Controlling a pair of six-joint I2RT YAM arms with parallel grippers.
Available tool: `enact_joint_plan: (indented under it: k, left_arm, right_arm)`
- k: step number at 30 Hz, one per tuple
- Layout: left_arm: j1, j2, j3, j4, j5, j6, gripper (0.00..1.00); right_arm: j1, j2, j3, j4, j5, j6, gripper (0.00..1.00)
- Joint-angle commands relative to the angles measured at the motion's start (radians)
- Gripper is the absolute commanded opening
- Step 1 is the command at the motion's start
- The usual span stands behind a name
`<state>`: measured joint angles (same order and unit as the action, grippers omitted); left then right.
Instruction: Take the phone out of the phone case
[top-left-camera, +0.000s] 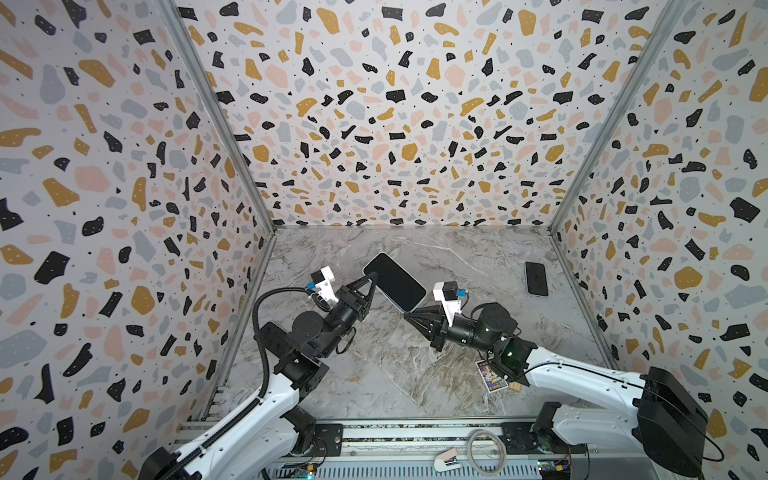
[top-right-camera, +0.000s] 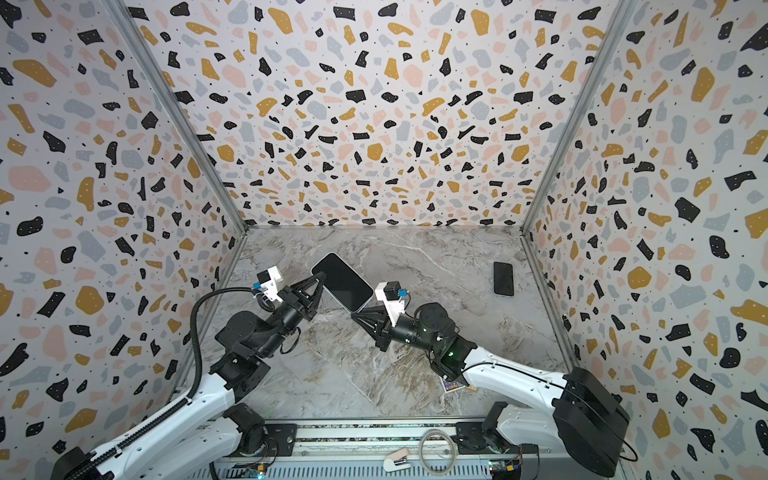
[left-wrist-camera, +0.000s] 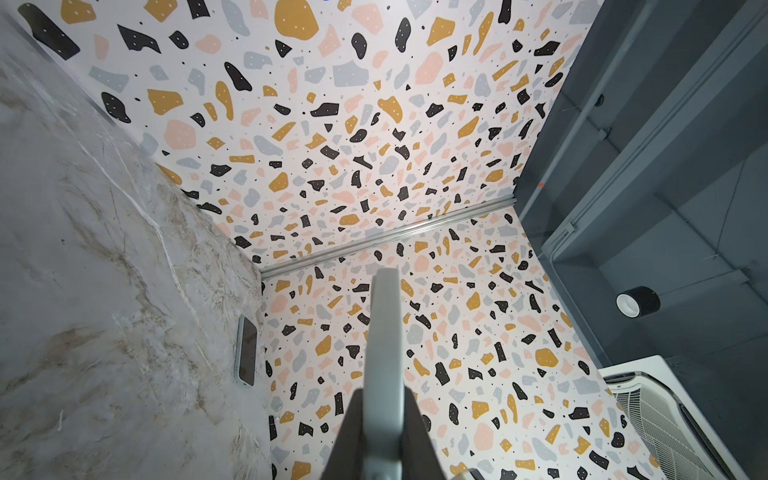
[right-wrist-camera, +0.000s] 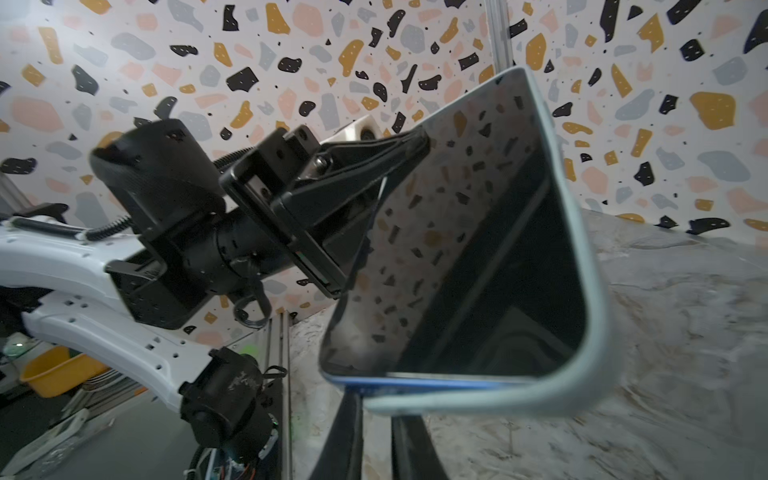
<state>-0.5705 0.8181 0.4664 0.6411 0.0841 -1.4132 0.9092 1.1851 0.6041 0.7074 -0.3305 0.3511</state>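
A phone (top-left-camera: 395, 282) (top-right-camera: 347, 282) with a dark screen, in a pale blue phone case (top-left-camera: 417, 305) (right-wrist-camera: 598, 332), hangs tilted above the marble floor between both arms. My left gripper (top-left-camera: 372, 277) (top-right-camera: 321, 277) (right-wrist-camera: 415, 141) is shut on its far left edge; the left wrist view shows the case's rim (left-wrist-camera: 384, 332) clamped between the fingers (left-wrist-camera: 384, 392). My right gripper (top-left-camera: 409, 314) (top-right-camera: 355, 314) (right-wrist-camera: 376, 401) is shut on the case at the near corner. There the phone's blue side (right-wrist-camera: 415, 380) stands slightly out of the case lip.
A second phone (top-left-camera: 536, 278) (top-right-camera: 503, 278) (left-wrist-camera: 246, 351) lies flat by the right wall. A printed card (top-left-camera: 492, 376) lies under the right arm. A cable loop (top-left-camera: 486, 451) and a white clip (top-left-camera: 446, 461) sit on the front rail. Patterned walls close three sides.
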Motion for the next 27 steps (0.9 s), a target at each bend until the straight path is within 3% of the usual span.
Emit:
enact_joint_plan:
  k: [1,12,15,19,23,27]
  left_arm:
    - [-0.011,-0.007,0.040,0.024,0.059,0.009,0.00]
    - [-0.011,-0.002,0.053,0.004,0.084,0.038,0.00]
    - [-0.011,-0.007,0.046,0.002,0.085,0.064,0.00]
    - [-0.004,-0.001,0.043,-0.005,0.102,0.106,0.00]
    - [0.016,0.033,0.049,0.015,0.159,0.128,0.00]
    - [0.032,0.059,0.052,0.072,0.206,0.165,0.00]
  right_arm:
    - [0.000,-0.001,0.046,-0.114,0.135,-0.144,0.04]
    - [0.000,-0.024,0.045,-0.104,0.171,-0.153,0.07]
    - [0.001,-0.045,0.044,-0.126,0.145,-0.114,0.23]
    - [-0.001,-0.103,0.035,-0.215,0.126,-0.058,0.54]
    - [-0.004,-0.212,-0.028,-0.271,0.108,-0.012,0.74]
    - [-0.023,-0.364,-0.096,-0.323,0.101,0.064,0.87]
